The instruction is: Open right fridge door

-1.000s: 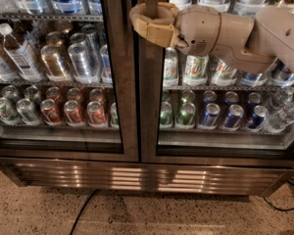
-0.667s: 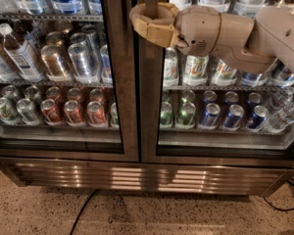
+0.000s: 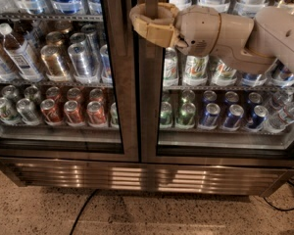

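Though glazed and likely heavy, stiff-sealed, right door (image 3: pixel 149 131) — shut, just right of left door (image 3: pixel 125 106) — wants pulling at its edge beside left door, where gripper (image 3: pixel 139 19) jaws clench it.

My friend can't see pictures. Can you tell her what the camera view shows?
The robot's tan gripper is high on the inner edge of the right door, where it meets the left door. Both glass doors look shut, with cans and bottles on shelves behind them.
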`<action>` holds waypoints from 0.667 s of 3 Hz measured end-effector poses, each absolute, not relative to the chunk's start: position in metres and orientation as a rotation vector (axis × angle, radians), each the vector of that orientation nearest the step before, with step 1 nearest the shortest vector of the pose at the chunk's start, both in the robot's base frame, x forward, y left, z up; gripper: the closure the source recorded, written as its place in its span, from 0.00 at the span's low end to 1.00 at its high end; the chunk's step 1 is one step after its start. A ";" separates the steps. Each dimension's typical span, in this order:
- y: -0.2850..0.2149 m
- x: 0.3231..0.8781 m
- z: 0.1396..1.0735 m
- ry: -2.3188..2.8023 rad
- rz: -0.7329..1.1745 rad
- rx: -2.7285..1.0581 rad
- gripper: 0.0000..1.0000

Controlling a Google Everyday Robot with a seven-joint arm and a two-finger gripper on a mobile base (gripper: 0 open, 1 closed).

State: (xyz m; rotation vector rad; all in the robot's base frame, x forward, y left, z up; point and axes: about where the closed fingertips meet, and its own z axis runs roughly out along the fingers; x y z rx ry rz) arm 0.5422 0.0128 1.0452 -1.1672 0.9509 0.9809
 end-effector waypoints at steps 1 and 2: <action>0.013 0.542 1.045 0.951 0.981 -1.165 1.00; 0.013 0.542 1.045 0.951 0.982 -1.162 1.00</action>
